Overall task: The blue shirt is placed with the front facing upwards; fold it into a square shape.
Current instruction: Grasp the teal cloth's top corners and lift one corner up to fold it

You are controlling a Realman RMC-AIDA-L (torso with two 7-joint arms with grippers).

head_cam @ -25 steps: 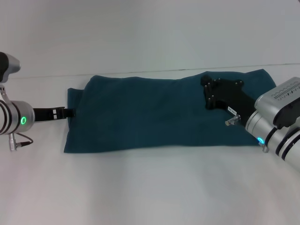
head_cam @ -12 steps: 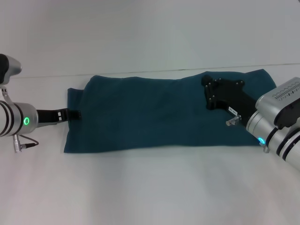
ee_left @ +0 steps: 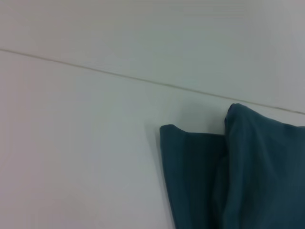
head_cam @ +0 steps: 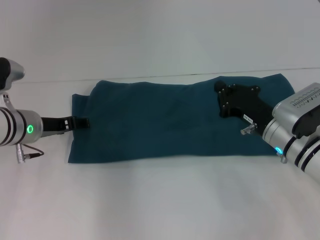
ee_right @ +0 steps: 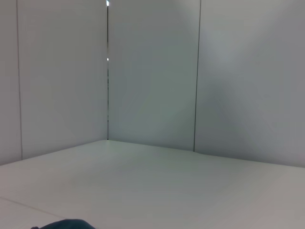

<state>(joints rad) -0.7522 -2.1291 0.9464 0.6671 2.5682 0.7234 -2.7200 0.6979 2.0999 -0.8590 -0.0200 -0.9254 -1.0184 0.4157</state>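
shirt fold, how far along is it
Partly done: the shirt lies as a long flat band, no lettering showing. In hand: the left gripper is at its left edge, the right gripper over its right end. Left: folding the band's ends in to make a square.

Blue shirt (head_cam: 165, 120) soft matt cloth, faintly creased; worktop (head_cam: 160, 200) smooth matt white; right end effector (head_cam: 235, 100) matt black, its arm housing brushed silver metal.
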